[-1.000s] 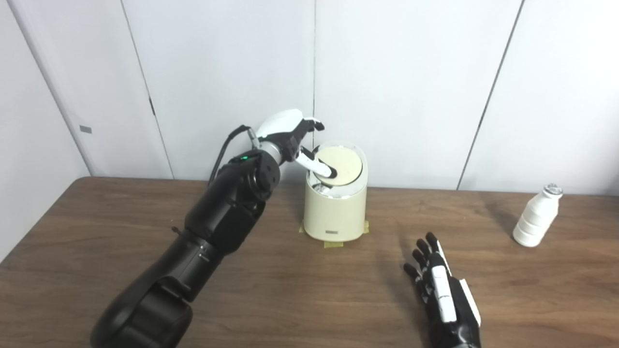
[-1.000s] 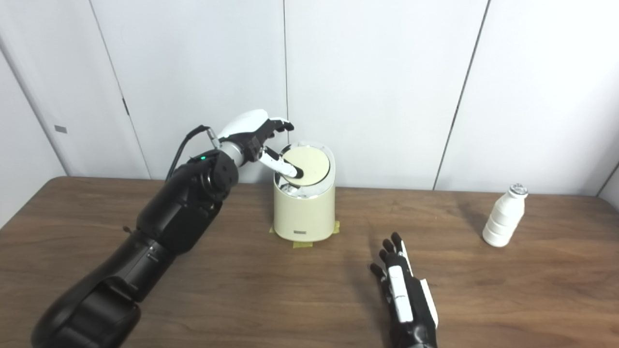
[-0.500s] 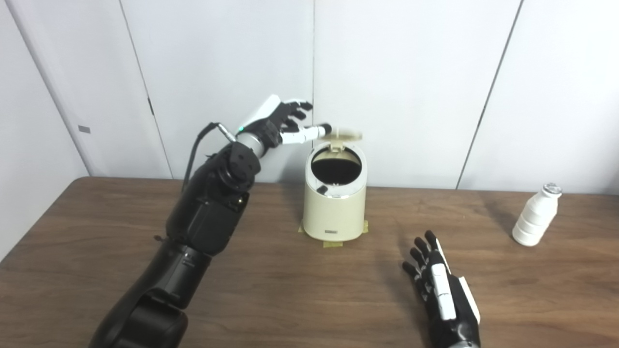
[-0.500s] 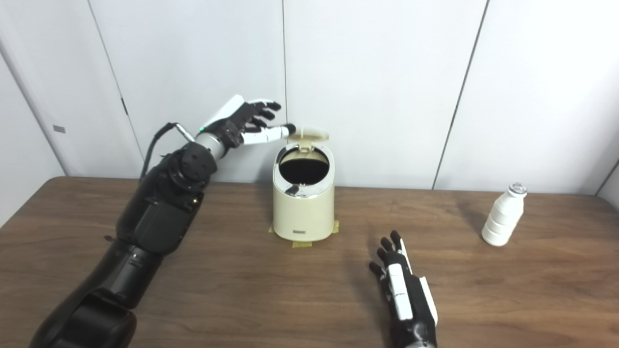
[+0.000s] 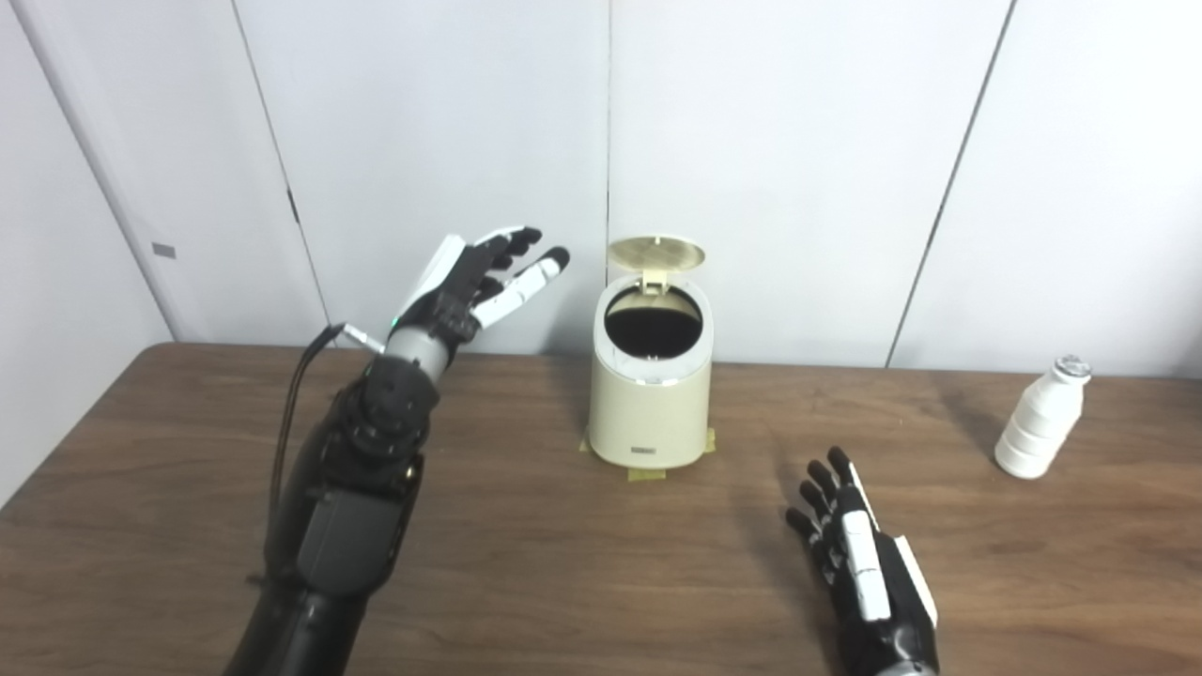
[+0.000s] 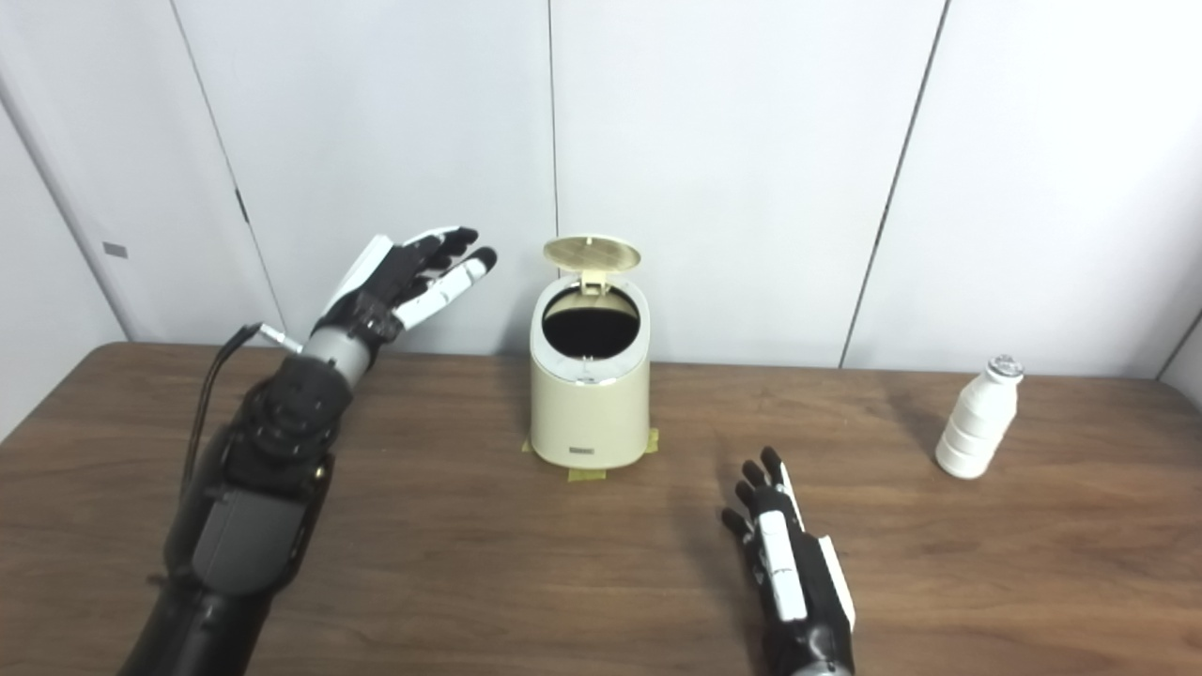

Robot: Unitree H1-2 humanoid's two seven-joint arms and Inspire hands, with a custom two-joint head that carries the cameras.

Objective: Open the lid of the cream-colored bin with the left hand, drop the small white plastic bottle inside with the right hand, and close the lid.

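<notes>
- Cream bin [image 5: 650, 394] mid-table [image 5: 526, 563], on tape; lid [image 5: 656, 253] up, mouth open.
- White bottle [image 5: 1040, 420] upright far right, well apart from bin.
- L hand [image 5: 474, 279] raised left of bin, fingers spread, empty.
- R hand [image 5: 869, 573] low over table nr front, fingers apart, empty.

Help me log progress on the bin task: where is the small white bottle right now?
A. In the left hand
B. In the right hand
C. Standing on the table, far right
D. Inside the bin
C: the bottle stands upright on the table, apart from the open right hand and the bin.
</notes>
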